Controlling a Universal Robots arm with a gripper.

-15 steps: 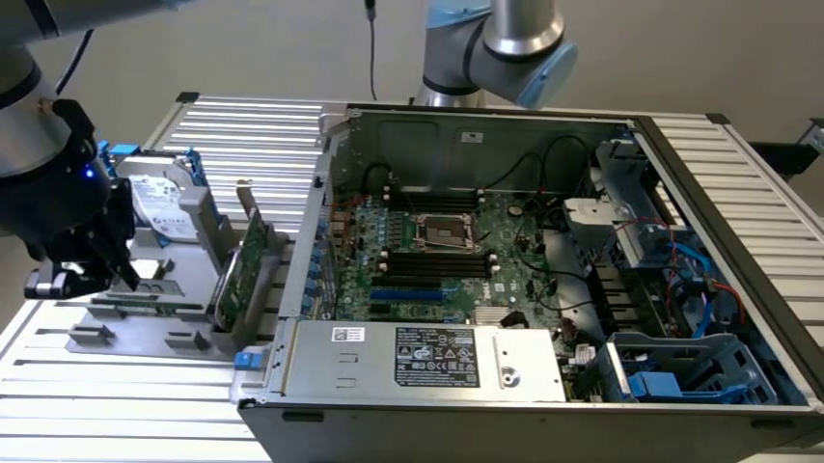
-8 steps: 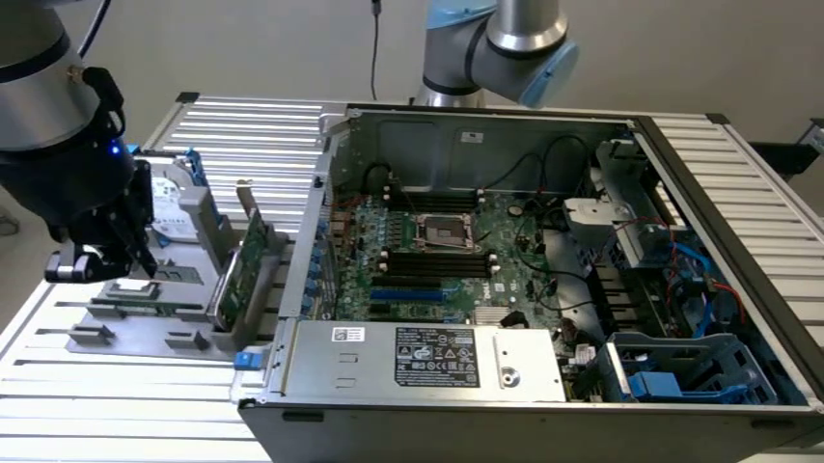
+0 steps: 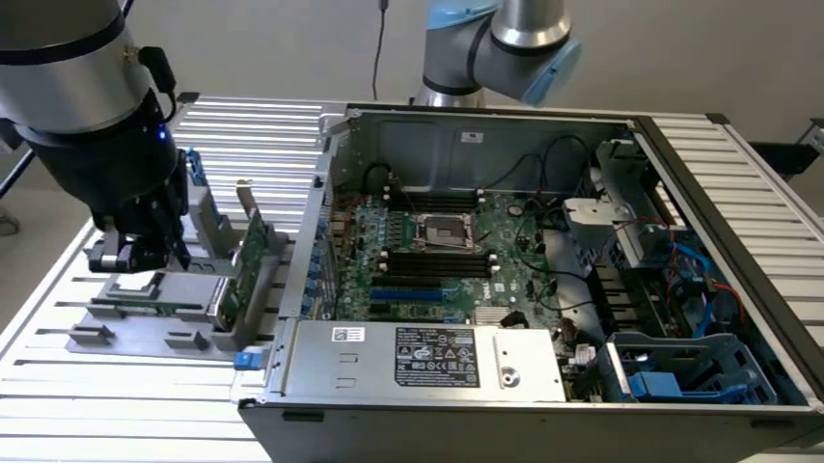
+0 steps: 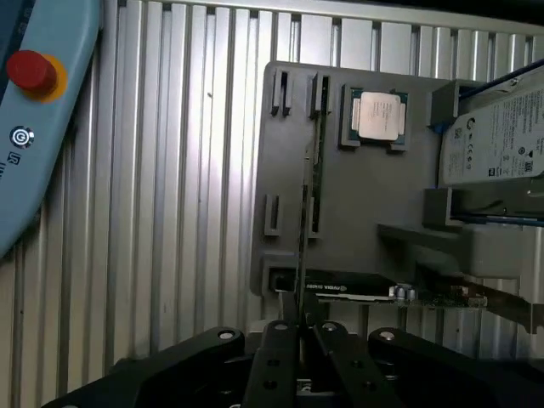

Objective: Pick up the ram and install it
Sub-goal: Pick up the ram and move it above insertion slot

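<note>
My gripper [image 4: 297, 333] hangs over the grey holder tray [image 4: 357, 195]. Its two black fingers [image 4: 270, 361] are pressed together on the ram [image 4: 303, 225], a thin green stick seen edge-on that runs from the fingertips out over the tray's slot clips. In the exterior view the gripper [image 3: 139, 260] is low above the tray [image 3: 142, 323] at that view's left, outside the open computer case [image 3: 541, 270]. The motherboard's long black memory slots [image 3: 438, 260] lie inside the case, well away from the gripper.
On the tray sit a square silver processor chip [image 4: 378, 115], a hard drive [image 4: 497, 136] and a taller green expansion card [image 3: 251, 270] standing upright between gripper and case. A teach pendant with a red button [image 4: 32, 71] lies on the slatted table [image 4: 170, 212].
</note>
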